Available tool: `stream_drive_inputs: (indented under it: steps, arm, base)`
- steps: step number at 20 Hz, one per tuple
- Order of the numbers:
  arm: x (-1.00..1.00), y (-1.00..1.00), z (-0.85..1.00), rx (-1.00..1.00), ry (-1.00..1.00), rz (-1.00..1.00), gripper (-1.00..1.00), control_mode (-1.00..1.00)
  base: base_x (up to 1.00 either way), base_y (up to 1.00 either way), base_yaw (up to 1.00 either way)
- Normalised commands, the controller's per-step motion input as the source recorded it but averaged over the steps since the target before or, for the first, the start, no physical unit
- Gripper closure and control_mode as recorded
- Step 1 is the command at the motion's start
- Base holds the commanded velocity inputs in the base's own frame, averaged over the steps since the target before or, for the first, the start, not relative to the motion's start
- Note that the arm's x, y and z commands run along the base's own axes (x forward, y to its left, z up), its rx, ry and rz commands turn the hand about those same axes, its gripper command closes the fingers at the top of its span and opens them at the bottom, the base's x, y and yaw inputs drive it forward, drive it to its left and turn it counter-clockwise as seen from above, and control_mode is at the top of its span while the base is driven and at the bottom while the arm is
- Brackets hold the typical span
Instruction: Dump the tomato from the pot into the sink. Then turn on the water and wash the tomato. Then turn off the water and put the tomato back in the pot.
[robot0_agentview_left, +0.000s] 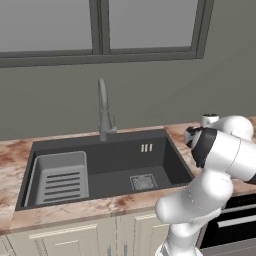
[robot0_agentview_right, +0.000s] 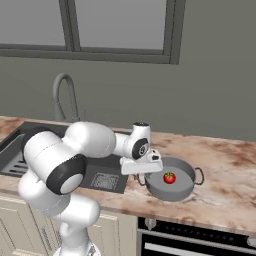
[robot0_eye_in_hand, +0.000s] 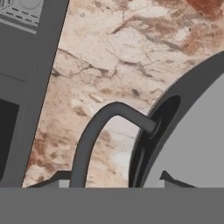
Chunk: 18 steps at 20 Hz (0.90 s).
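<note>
Pincer: I see my pincer (robot0_agentview_right: 145, 176) low at the pot's near-left rim, hanging under the white hand. In the hand view the two tips (robot0_eye_in_hand: 168, 178) barely rise at the bottom edge, one outside the rim and one over the inside, with the pot wall between them. Whether they press on the rim I cannot tell.

Pot: the pot (robot0_agentview_right: 176, 191) stands upright on the worktop, directly under and to the right of my pincer. Its left handle (robot0_eye_in_hand: 98, 131), a dark bent loop, arches out of the wall just ahead of the tips in the hand view.

Tomato: the tomato (robot0_agentview_right: 169, 177) lies on the pot's flat bottom, stem up, just right of my pincer and a little past it, not touching it.

Sink: the sink (robot0_agentview_left: 107, 162) is set into the worktop to the left of my pincer, well apart from the tomato. Its drain grate (robot0_agentview_left: 143, 181) is the part closest to my hand, the ribbed rack (robot0_agentview_left: 61, 178) sits at the far left end.

Faucet: the faucet (robot0_agentview_left: 104, 112) rises behind the basin, left of my pincer and beyond it.

Worktop: the marbled worktop (robot0_agentview_right: 225, 175) carries the pot and runs on to the right of my pincer.
</note>
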Motion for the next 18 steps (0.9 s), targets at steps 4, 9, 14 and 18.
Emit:
stream_drive_inputs:
  steps: [4,9,14,18]
  arm:
    - [0.0,0.3,0.0,0.0,0.0,0.03,1.0,-1.0]
    - [-0.02,0.43,0.21,0.0,0.0,0.09,1.0,-1.0]
    - [-0.09,0.45,0.52,0.0,0.0,0.17,1.0,-1.0]
    - [-0.08,0.55,0.54,0.0,0.0,0.17,1.0,-1.0]
  base:
    - [0.0,0.0,0.0]
    - [0.0,0.0,0.0]
    - [0.0,0.0,0.0]
    - [0.0,0.0,0.0]
